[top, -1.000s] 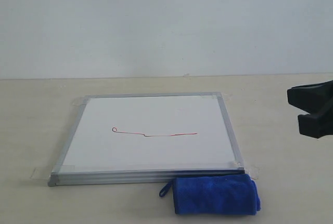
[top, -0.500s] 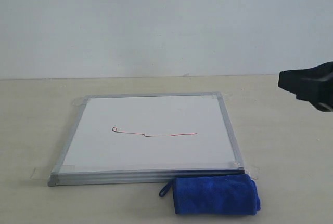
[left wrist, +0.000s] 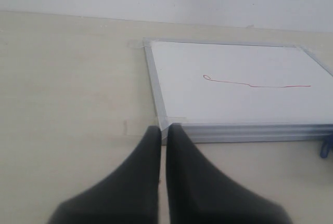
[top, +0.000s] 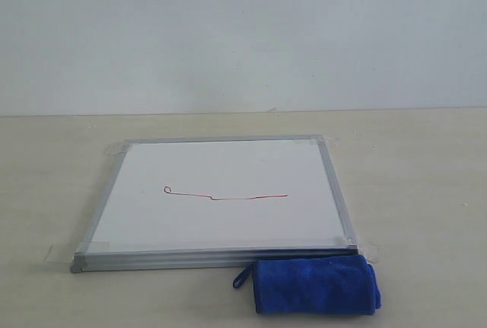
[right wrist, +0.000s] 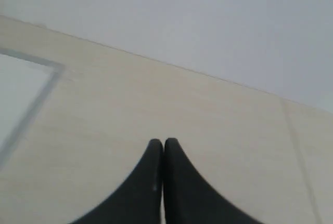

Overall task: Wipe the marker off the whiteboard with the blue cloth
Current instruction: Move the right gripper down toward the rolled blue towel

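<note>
— How much of the blue cloth [left wrist: 326,147] does the left wrist view catch?
— Only a sliver at the picture's edge. The rest is cut off, and so is the whiteboard [left wrist: 234,104] corner beside it.
— And the right wrist view?
— Soft all over. One blurred whiteboard corner shows, the remainder cropped.
— The arms?
— The left gripper [left wrist: 163,129] and right gripper [right wrist: 163,142] show fingers only, cut off at the edge.

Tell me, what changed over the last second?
The right gripper, jaws shut and empty, moved at the right edge of the exterior view and left it. Nothing was grasped or released. The whiteboard, its red marker line and the blue cloth stayed put.
</note>
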Tool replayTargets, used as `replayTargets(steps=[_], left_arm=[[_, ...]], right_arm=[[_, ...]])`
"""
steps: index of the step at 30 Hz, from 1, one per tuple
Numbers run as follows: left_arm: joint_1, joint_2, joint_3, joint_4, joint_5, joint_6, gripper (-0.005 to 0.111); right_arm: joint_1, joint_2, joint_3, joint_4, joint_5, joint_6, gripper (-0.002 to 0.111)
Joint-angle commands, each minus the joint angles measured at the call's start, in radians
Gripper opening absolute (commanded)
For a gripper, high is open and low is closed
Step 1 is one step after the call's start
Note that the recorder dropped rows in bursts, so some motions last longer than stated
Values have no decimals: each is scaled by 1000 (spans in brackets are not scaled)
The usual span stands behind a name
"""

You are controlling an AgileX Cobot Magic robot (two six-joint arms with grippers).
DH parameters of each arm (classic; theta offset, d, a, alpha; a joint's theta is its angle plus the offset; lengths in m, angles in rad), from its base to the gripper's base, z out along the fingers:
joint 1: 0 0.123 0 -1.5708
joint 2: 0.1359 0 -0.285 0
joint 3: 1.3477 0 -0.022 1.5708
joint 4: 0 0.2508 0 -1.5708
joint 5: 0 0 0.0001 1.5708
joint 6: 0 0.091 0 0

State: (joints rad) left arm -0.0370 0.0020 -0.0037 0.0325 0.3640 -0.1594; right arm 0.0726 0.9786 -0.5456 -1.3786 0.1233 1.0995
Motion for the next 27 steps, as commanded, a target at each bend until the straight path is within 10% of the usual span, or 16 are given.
replayTargets(steps=[1, 12, 23, 27], left_arm=[[-2, -2, 4, 5, -5, -7, 4], [-2, -2, 4, 5, -5, -7, 4], [-2, -2, 4, 5, -5, -7, 4], [-2, -2, 4, 5, -5, -7, 4]], right_arm=[[81, -29, -50, 299, 360, -428, 0], [288, -28, -190, 1200, 658, -1299, 0], [429, 89, -162, 1328, 525, -1590, 1], [428, 186, -141, 1397, 465, -1713, 21]])
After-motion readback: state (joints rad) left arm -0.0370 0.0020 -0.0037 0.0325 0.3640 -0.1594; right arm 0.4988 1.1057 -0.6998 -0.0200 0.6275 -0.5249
